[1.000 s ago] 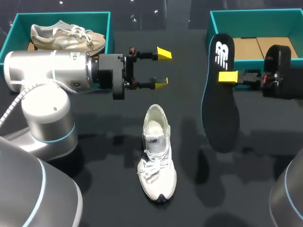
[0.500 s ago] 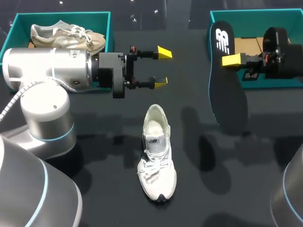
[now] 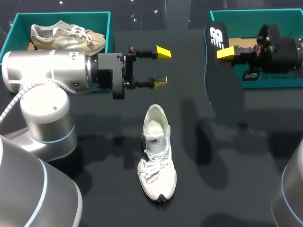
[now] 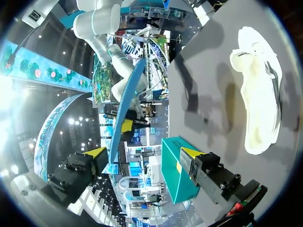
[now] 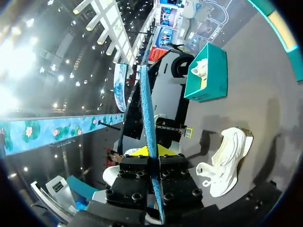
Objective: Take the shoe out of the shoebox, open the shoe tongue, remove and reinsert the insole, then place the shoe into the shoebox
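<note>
Now, white shoe (image 3: pixel 156 153): stands upright on its sole at the middle of the bench (image 3: pixel 109 156), toe toward the near edge, heel toward the far side, mouth open upward with the pale inside showing; laces loose over the front.
Insole (image 3: pixel 216 37): black on its face, blue along the edge in the right wrist view (image 5: pixel 147 118); sits out of the shoe, pinched in the right hand, logo end up by the left wall of the right shoebox, the long remainder running down toward the near side over the bench.
Right hand (image 3: pixel 223 52): clamps the insole from both faces, one yellow tip showing on the near face; hovers over the front left corner of the right shoebox.
Right shoebox (image 3: pixel 255 14): teal, at the far right of the bench, brown cardboard floor showing.
Left hand (image 3: pixel 162 67): fingers spread wide, gripping nothing; hangs above the bench beyond the shoe's heel, pointing toward the insole, well apart from the shoe.
Left shoebox (image 3: pixel 14 28): teal, far left, partly behind the left arm.
Beige shoe (image 3: pixel 66 37): lies inside the left shoebox.
</note>
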Motion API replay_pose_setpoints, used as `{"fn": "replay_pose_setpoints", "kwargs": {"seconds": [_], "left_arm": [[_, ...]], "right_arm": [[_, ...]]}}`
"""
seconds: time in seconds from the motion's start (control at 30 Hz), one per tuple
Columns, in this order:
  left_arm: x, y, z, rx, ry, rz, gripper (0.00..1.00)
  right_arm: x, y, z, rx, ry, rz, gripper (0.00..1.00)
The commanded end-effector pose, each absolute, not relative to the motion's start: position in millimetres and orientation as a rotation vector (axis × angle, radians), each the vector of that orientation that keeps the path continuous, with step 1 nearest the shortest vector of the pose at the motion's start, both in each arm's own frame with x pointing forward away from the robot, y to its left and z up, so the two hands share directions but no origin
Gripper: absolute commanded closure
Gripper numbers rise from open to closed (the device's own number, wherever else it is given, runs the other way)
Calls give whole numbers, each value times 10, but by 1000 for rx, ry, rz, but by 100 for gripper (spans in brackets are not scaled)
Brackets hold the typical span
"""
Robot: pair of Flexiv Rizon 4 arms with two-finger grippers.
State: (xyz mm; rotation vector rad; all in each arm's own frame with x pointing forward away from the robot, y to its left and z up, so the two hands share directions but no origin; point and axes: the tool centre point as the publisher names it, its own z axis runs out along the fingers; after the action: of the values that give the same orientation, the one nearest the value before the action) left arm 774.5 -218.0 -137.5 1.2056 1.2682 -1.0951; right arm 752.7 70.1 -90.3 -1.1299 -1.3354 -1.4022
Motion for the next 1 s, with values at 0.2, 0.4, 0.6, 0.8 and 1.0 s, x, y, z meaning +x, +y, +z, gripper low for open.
{"fn": "replay_pose_setpoints", "kwargs": {"seconds": [0.2, 0.4, 0.6, 0.8, 1.0], "left_arm": [[7618, -2157, -1397, 1214, 1277, -1105, 0], [7602, -2153, -1358, 1199, 1282, -1123, 0], [7564, -2173, -1355, 1198, 1279, -1128, 0], [7560, -2254, -1377, 1192, 1285, -1132, 0], [7555, -2348, -1426, 1193, 1292, -1126, 9]], "right_arm": [[7805, 863, -1060, -1289, -1197, -1260, 100], [7907, 938, -1189, -1352, -1197, -1220, 100], [7999, 1020, -1337, -1397, -1137, -1212, 100], [8115, 1111, -1397, -1420, -1135, -1205, 100], [8194, 1195, -1426, -1432, -1139, -1219, 100]]}}
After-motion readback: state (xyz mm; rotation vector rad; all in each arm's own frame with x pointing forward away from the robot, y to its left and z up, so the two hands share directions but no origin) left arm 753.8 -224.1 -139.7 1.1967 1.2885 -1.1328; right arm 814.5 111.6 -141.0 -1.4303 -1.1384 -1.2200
